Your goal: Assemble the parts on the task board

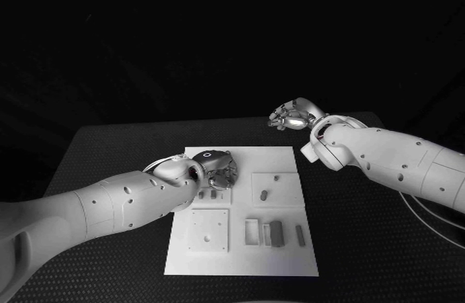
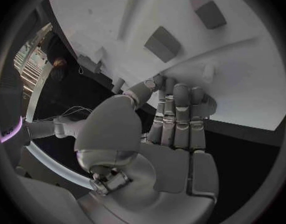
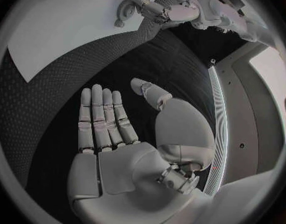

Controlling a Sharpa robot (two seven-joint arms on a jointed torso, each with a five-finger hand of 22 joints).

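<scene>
The silver left hand (image 1: 215, 168) hangs low over the far left part of the flat white task board (image 1: 281, 259), blocking the way to the small grey upright pieces (image 1: 214, 195) just beside its fingers. The near half of the board lies uncovered, with raised square blocks (image 1: 209, 230) and a cluster of slim grey parts (image 1: 274, 232). The silver right hand (image 1: 291, 118), fingers bent and close together, stays off the board over bare black table (image 1: 116, 148) beyond its far right corner.

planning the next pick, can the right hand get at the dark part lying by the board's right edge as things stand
Probably yes. The right hand is partly open, holds nothing and hangs over the table beyond the board's far right corner. The dark part lies bare near the right edge, and the left hand is over the board's far left, out of the way.
</scene>
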